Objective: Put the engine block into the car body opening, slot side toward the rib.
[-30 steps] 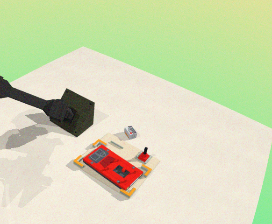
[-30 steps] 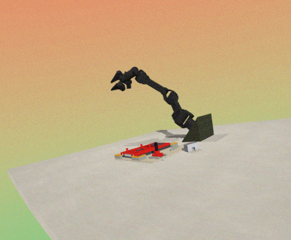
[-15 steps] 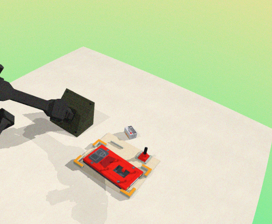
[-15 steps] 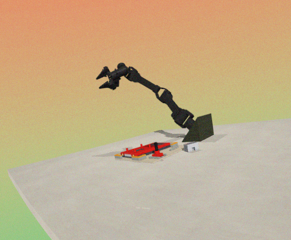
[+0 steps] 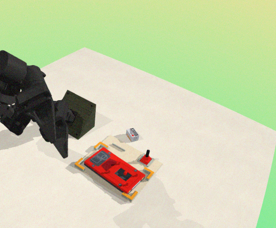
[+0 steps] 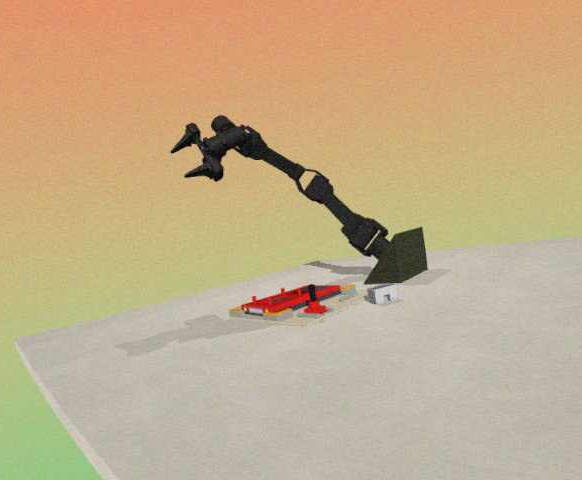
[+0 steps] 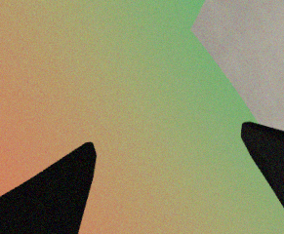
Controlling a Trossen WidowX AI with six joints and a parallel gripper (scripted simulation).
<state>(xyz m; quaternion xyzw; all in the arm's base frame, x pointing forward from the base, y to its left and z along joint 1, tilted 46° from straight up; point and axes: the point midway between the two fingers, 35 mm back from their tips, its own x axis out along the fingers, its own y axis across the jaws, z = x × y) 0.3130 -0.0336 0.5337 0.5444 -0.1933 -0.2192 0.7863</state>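
The engine block (image 5: 132,135) (image 6: 381,295) is a small light-grey box with a printed top, standing on the table beside the base plate; its slot shows as a dark notch in the exterior view. The red car body (image 5: 138,175) (image 6: 327,289) lies flat between the orange-topped corner holders. Its dark opening (image 5: 119,173) shows a small red piece inside, probably the rib, and no block. My gripper (image 6: 178,164) (image 7: 168,139) is open and empty, high above the table and away from the block. The wrist view shows neither block nor car body.
A red piece with an upright black knob (image 5: 147,153) (image 6: 311,292) stands in a grey holder on the beige base plate (image 5: 157,165). Orange corner holders (image 5: 79,164) (image 5: 149,173) surround the car body, and short red pegs rise from it. The arm's dark base block (image 5: 86,111) (image 6: 410,258) stands behind.
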